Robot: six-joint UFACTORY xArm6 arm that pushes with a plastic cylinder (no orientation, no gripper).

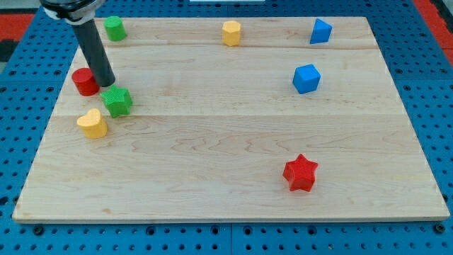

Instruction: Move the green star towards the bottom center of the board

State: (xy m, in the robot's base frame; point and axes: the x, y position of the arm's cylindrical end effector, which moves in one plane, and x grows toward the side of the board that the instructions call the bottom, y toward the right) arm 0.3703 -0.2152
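Observation:
The green star [117, 101] lies on the wooden board [233, 134] at the view's left, about mid-height. My tip [107, 84] stands just above and slightly left of the star, touching or almost touching its top edge. A red cylinder [85, 81] sits close to the left of the rod. A yellow heart-shaped block [93, 123] lies just below and left of the star.
A green cylinder [115, 29] is at the top left. A yellow hexagonal block [231, 32] is at the top centre. A blue block [320, 32] is at the top right, a blue cube [306, 78] below it. A red star [301, 173] lies at the bottom right.

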